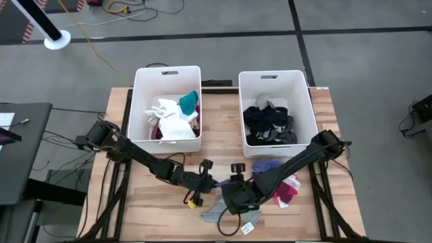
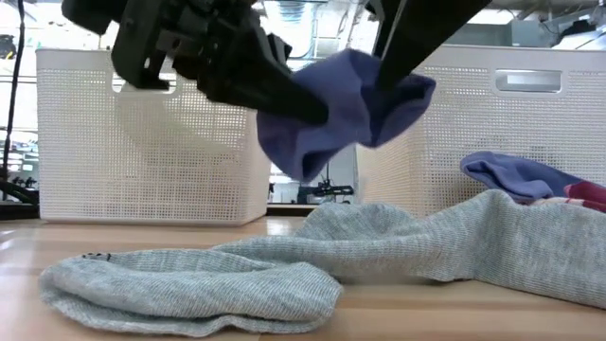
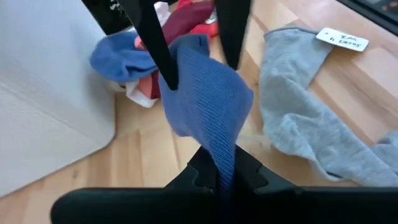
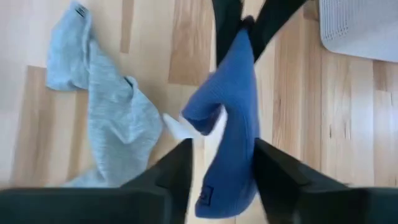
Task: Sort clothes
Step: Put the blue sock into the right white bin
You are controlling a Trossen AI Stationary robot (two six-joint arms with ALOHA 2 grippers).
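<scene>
- A blue sock (image 2: 346, 104) is held up in the air above the wooden table (image 1: 148, 202), stretched between both claws near the front middle, so this looks like a hand-over.
- The left gripper (image 3: 224, 177) is clamped shut on one end of the sock; in its wrist view the fabric is seen pinched tight between the fingers.
- The right gripper (image 4: 221, 165) is placed around the other end with its fingers spread, so the sock hangs between them but isn't squeezed. It's probably being let go so only one arm carries it.
- A grey garment (image 2: 284, 256) is left lying flat on the table right under the sock, with a paper tag (image 3: 342, 38) beside it.
- A small pile of purple and pink clothes (image 1: 280, 182) is left near the right arm, not sorted yet.
- The left bin (image 1: 167, 75) has been filled with white, teal and maroon stuff, the right bin (image 1: 273, 79) with dark stuff, so colour seems to be what things are split by.
- Which bin the sock is meant for can't be told.
</scene>
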